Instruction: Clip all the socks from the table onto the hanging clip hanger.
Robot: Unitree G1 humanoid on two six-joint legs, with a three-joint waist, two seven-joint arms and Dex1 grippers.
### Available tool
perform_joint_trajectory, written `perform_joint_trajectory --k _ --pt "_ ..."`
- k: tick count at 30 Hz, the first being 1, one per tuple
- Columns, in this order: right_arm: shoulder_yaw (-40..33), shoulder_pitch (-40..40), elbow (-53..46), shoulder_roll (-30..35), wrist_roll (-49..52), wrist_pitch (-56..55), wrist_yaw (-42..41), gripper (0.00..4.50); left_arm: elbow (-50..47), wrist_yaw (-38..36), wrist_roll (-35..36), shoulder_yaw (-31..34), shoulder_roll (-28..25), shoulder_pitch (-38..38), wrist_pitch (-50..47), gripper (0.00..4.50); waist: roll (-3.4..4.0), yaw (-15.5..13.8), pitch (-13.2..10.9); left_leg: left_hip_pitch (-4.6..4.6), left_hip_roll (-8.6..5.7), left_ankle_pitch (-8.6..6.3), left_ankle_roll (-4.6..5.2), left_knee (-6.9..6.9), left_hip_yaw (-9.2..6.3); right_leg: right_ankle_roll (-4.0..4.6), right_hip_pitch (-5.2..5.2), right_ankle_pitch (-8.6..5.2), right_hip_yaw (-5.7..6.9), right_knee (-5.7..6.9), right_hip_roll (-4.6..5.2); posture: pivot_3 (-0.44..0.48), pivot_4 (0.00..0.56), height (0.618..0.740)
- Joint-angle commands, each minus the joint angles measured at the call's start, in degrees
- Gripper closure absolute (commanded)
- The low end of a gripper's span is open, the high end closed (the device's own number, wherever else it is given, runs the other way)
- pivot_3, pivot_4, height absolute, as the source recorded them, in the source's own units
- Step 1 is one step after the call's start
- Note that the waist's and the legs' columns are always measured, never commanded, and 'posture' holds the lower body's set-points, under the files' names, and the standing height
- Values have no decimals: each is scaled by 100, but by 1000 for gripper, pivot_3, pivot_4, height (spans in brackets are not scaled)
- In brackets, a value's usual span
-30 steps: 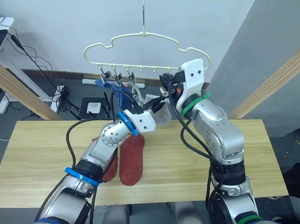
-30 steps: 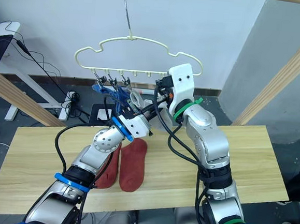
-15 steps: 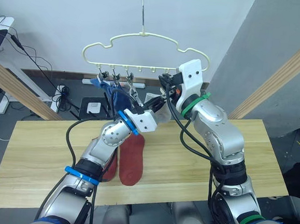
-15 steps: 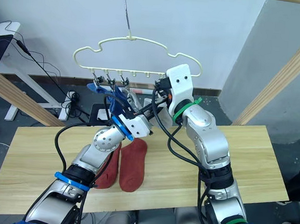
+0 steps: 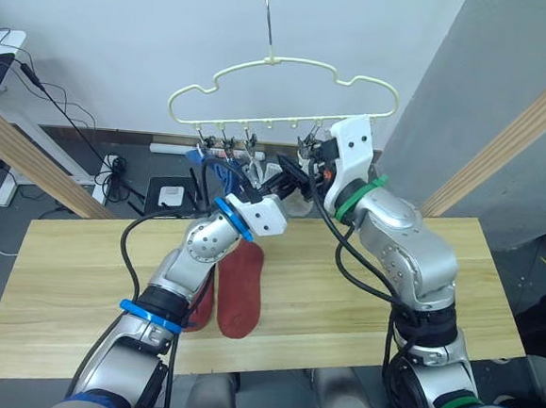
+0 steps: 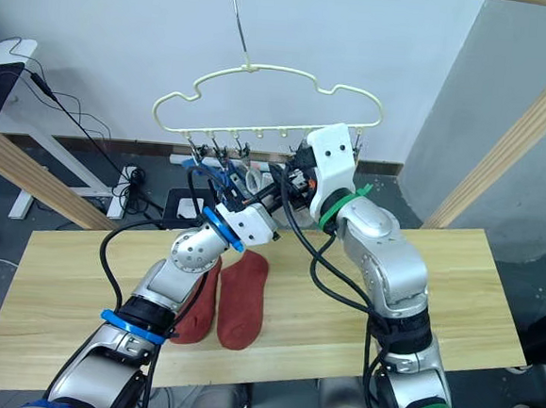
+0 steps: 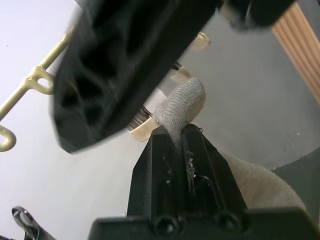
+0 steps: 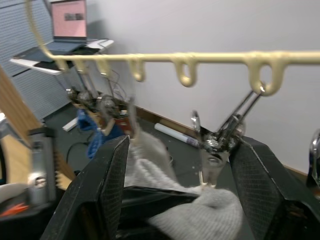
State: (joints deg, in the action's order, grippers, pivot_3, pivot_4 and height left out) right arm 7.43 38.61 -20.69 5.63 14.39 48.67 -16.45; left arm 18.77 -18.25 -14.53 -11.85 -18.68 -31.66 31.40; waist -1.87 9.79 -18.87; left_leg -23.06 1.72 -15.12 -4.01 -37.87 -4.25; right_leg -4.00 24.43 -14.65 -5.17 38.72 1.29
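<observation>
Left wrist view shows you the left gripper (image 7: 181,134) clamped on a fold of a grey sock (image 7: 182,102), the knit bulging out between its black fingers (image 7: 150,165), right beside a cream-tipped clip (image 7: 142,131). Your right gripper's (image 8: 175,185) fingers stand wide apart on either side of a silver clip (image 8: 215,145) that hangs from a loop of the hanger (image 8: 200,57); nothing is pinched between them, and the grey sock sits just under that clip.

From the head views you see both grippers raised together under the hanger's bottom bar, right of its middle, with the grey sock held between them above the back edge of the table (image 5: 78,274). The hanger hangs from its metal hook (image 5: 267,15) and tilts, its right end higher than its left.

A blue sock (image 5: 217,173) hangs from the clips toward the left end of the bar, just behind your left wrist. I cannot tell how many blue socks are there. Another pale sock (image 6: 250,177) hangs beside it, next clip along.

Two red socks (image 5: 239,292) lie side by side on the table, touching, toes toward the robot, partly under your left forearm. They lie near the table's middle, a little left of centre.
</observation>
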Motion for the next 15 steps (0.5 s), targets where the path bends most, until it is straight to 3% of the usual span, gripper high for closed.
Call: perform_joint_trajectory --k 1,9,15 --pt "-64 -143 -612 171 212 178 -136 1340 -262 -322 574 80 68 163 -135 3943 0 0 0 0 0 0 0 0 0 0 0 0 0 0 0 -239 313 733" --pt "-62 -520 -1408 888 492 394 -505 1340 -829 -1040 1182 53 -11 445 -810 1768 0 5 0 0 0 0 0 1 1 -1 0 -1 0 -3 -1 -246 319 733" --pt "-252 -882 -1716 1165 455 131 -419 1340 -1781 -1825 2175 269 -280 896 -1711 1768 -1 12 -1 1 2 0 0 5 1 -2 -2 -2 -1 -9 -2 -253 321 733"
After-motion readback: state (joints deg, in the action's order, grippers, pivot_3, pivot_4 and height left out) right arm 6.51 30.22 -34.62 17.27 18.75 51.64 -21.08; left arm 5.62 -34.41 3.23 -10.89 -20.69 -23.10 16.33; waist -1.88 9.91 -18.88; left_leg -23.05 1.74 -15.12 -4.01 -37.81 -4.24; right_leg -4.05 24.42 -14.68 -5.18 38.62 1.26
